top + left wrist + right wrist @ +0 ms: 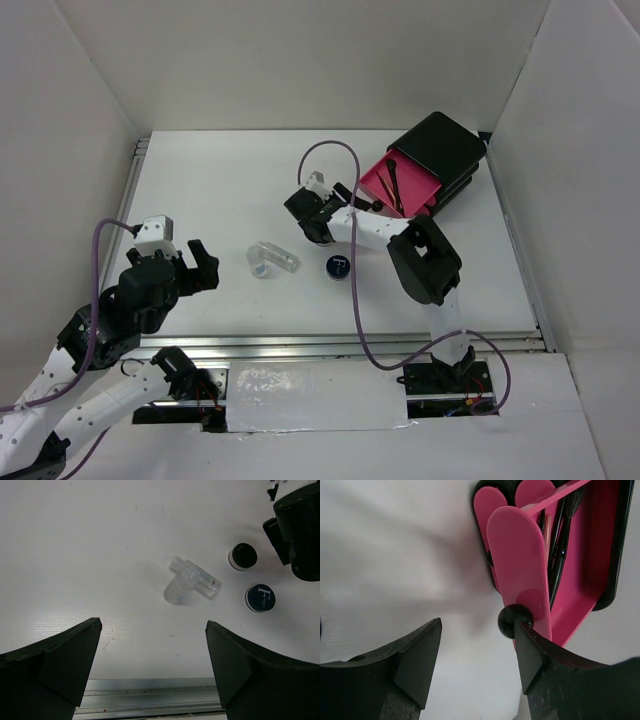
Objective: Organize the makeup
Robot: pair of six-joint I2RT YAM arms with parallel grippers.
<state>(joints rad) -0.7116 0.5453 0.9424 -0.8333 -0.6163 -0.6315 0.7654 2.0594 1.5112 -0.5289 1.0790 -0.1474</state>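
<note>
Your right claw (477,625) gapes empty beside the far-right corner's pink drawer (415,192) holding brushes (394,186); left claw (154,625) spread wide, clear vials (192,582), perhaps two, ahead.

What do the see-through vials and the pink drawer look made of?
Vials: clear plastic or possibly glass, glossy; the white table shows through them. Pink drawer: likely moulded plastic, smooth, evenly coloured, with a slight sheen.
</note>
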